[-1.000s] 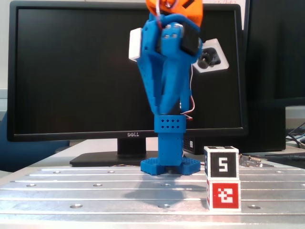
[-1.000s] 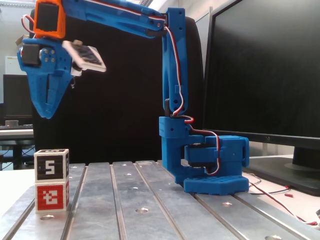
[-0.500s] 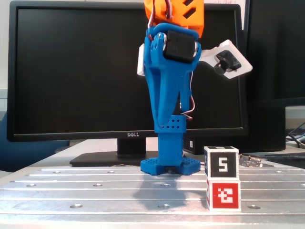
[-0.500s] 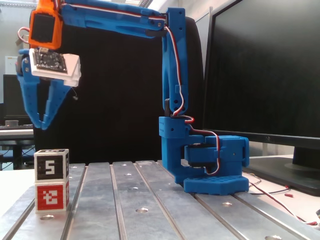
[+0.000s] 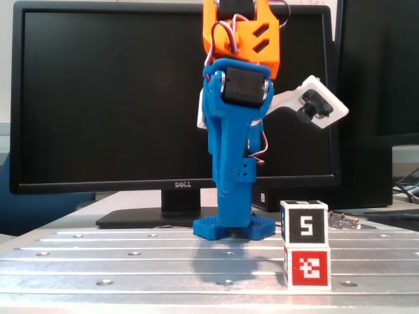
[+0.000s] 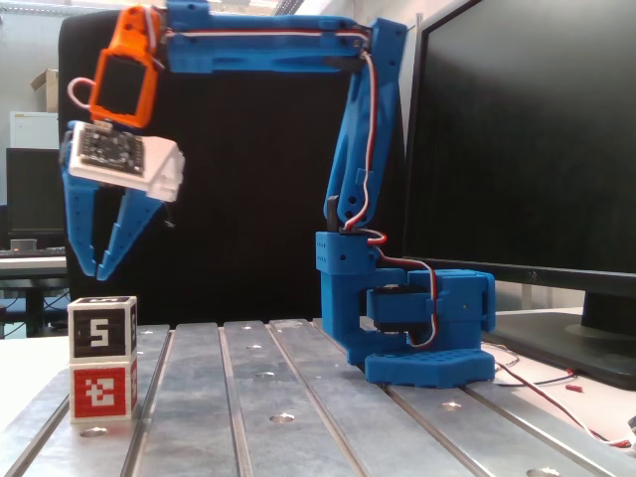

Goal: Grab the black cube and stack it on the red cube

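Note:
The black cube (image 5: 304,222) with a white "5" sits squarely on top of the red cube (image 5: 308,267) at the front right of the metal table in a fixed view. In the other fixed view the black cube (image 6: 101,327) on the red cube (image 6: 102,390) stands at the far left. My blue gripper (image 6: 88,270) hangs beside the stack, pointing down, apart from it. Its jaws form a V with a small gap at the tips and hold nothing. In the front fixed view the fingertips show in front of the arm.
The slotted metal table (image 6: 298,397) carries the arm's blue base (image 6: 417,328). A Dell monitor (image 5: 98,98) stands behind the arm; its foot (image 5: 150,216) rests on the desk behind the table. A white camera mount (image 5: 314,104) sticks out from the wrist. Loose wires (image 6: 556,383) lie beside the base.

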`<state>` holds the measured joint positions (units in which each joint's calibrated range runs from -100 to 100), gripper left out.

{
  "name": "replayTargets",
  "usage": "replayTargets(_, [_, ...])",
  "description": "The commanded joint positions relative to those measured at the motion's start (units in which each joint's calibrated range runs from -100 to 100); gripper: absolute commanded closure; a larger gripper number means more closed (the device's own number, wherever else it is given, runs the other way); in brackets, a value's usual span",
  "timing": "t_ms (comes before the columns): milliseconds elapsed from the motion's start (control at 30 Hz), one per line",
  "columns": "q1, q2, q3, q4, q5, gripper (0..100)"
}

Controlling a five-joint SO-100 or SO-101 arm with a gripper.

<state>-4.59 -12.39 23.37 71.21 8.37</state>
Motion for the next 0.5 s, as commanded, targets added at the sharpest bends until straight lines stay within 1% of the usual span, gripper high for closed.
replayTargets(0, [0.4, -6.9, 5.9, -3.7, -1.4, 99])
replayTargets(100, [0.6, -10.6, 11.9, -7.5, -3.6, 99])
replayTargets(467, [0.8, -26.5, 31.3, -16.6, -5.3, 99])
